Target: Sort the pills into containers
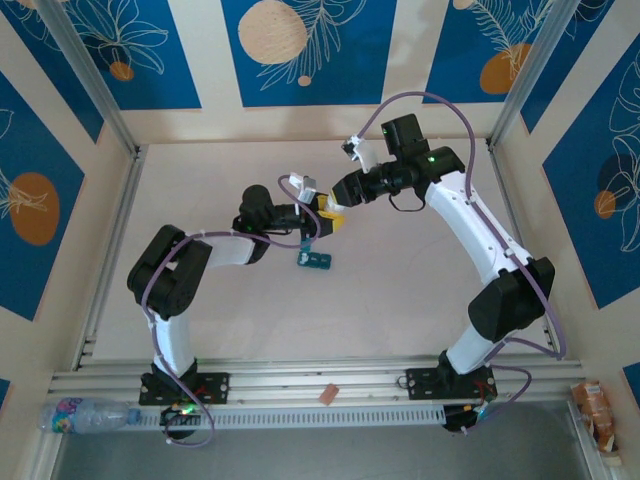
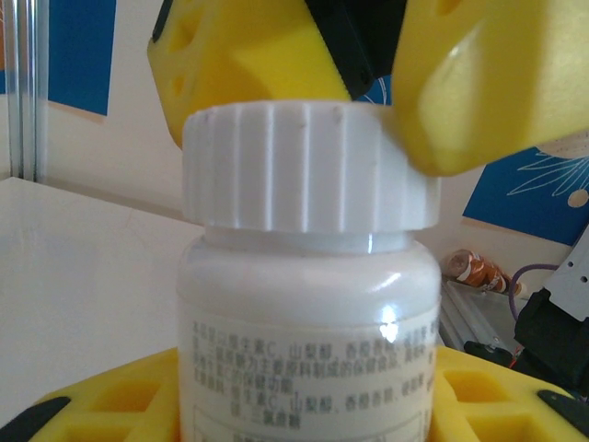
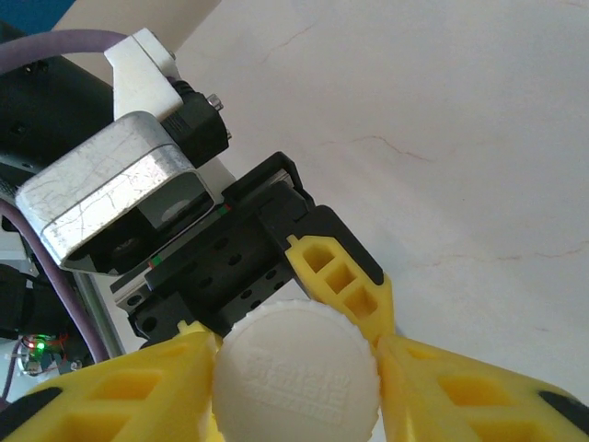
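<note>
Left end effector (image 1: 321, 220) is closed on the body of a white bottle (image 2: 304, 313), with a yellow finger (image 2: 101, 405) on each side of its lower part. Right end effector (image 3: 293, 354) stands opposite. Its two yellow fingers (image 3: 138, 387) are closing on the ribbed white cap (image 2: 304, 166) from both sides, but it does not yet grip the cap. On the bottle, the label (image 2: 313, 364) carries small dark print. Both arms meet over the middle of the table (image 1: 420, 290). The dark teal container strip (image 1: 315, 260) lies on the table just beside this meeting point, toward the arm bases, apart from both end effectors. Its compartments are too small to see into.
</note>
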